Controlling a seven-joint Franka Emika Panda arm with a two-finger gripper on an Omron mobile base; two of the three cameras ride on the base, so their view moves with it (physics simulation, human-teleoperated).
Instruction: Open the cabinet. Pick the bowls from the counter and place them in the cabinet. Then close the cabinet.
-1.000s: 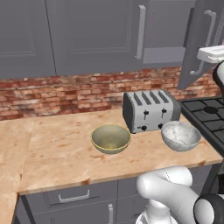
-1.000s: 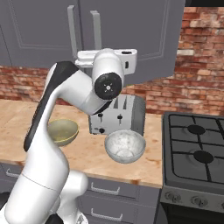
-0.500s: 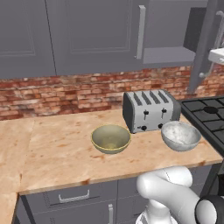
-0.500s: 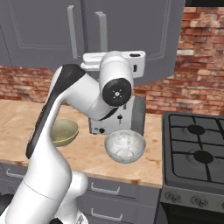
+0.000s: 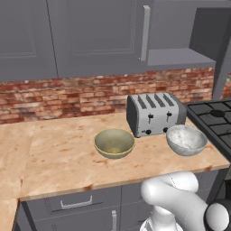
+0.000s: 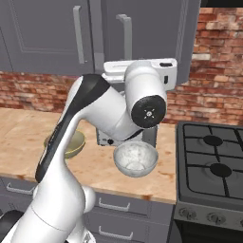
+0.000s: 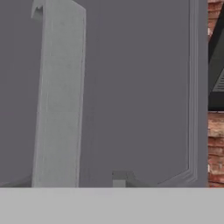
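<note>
- Cabinet (image 6: 142, 33): dark grey, two doors, mounted above the counter. In the left base view its right door (image 5: 212, 36) stands swung outward, with the inner shelf (image 5: 178, 57) exposed; the left door (image 5: 99, 36) is closed flat.
- Door handle (image 7: 59, 96): long silver bar, directly in front of my hand in the hand view, running from the top of the picture to the bottom, just left of centre. The recessed door panel (image 7: 140, 87) lies behind it.
- Gripper: raised at cabinet height in front of the right door; my white wrist housing (image 6: 142, 71) sits just below the handle pair (image 6: 126, 35) in the right base view. I cannot tell how wide my jaws stand or whether they hold the handle; the fingertips are not distinguishable.
- Olive bowl (image 5: 114, 143): upright on the counter (image 5: 58, 158), left of the toaster's front, well below my hand.
- White marbled bowl (image 5: 186, 140): upright on the counter, just in front of the toaster's right end, near the counter's right edge.
- Toaster (image 5: 154, 113): silver, four slots, standing against the brick wall (image 5: 67, 94), between and behind the two bowls.
- Stove (image 6: 213, 166): black gas hob, right of the counter.
- Drawer fronts (image 5: 74, 203): grey, short horizontal handles, beneath the counter.
- Obstruction: my own arm (image 6: 95, 118) crosses in front of the toaster and partly hides the olive bowl in the right base view.
</note>
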